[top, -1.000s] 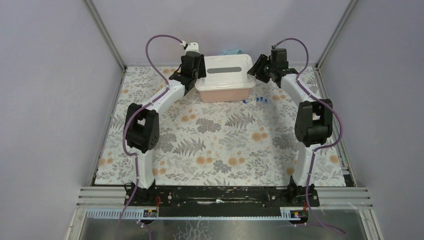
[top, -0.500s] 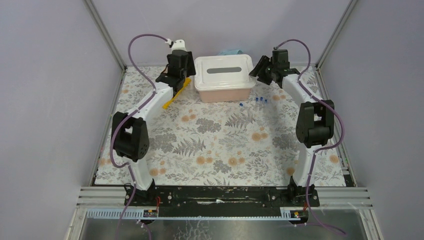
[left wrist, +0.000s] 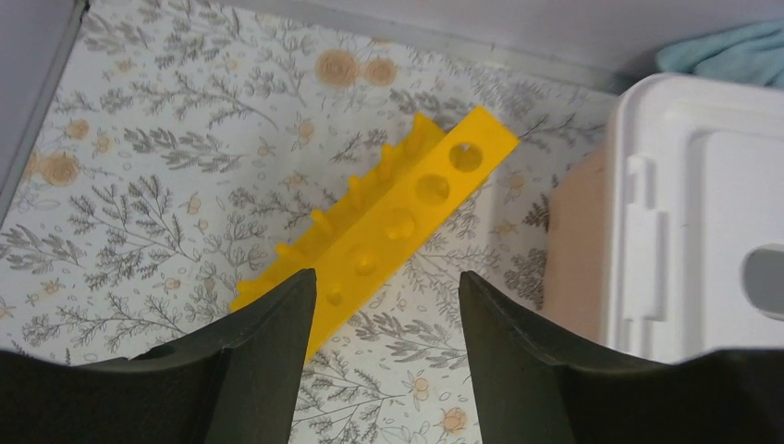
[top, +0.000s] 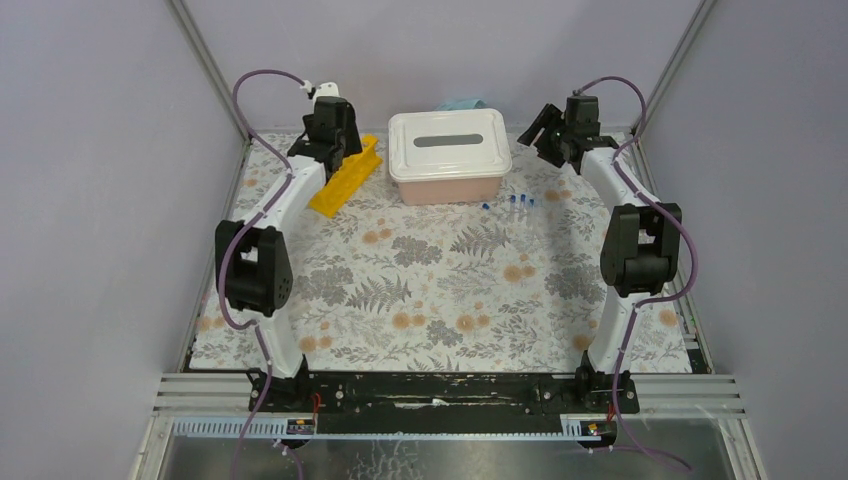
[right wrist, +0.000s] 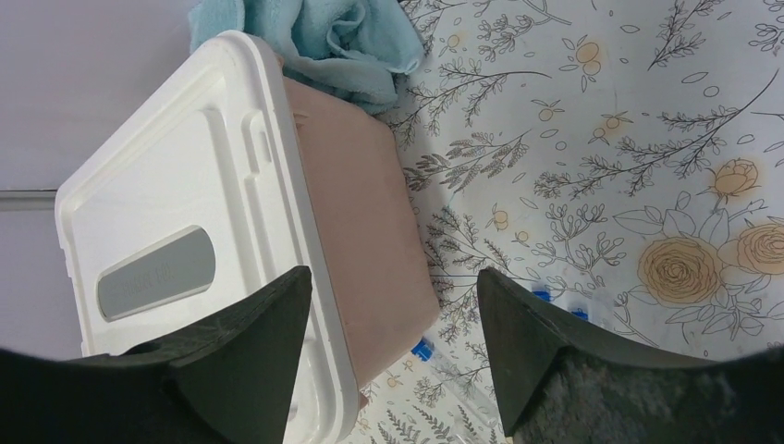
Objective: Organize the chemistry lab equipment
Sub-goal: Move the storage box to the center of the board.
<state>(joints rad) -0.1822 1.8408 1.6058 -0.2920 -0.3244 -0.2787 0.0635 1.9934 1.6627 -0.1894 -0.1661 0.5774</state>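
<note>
The long yellow test-tube rack lies on the floral mat left of the lidded box, also in the left wrist view. My left gripper is open and empty above the rack. Tiny blue-capped clear tubes lie on the mat right of the box front, also in the right wrist view. My right gripper is open and empty at the box's right side. The wire ring and red-spouted bottle are out of view.
A pink box with a white slotted lid stands at the back centre, also in both wrist views. A teal cloth lies behind it. Cage walls close the back and sides.
Both arms have drawn away from the box, left arm leftward, right arm rightward. The yellow rack, partly hidden before, now lies more uncovered beside the box.
</note>
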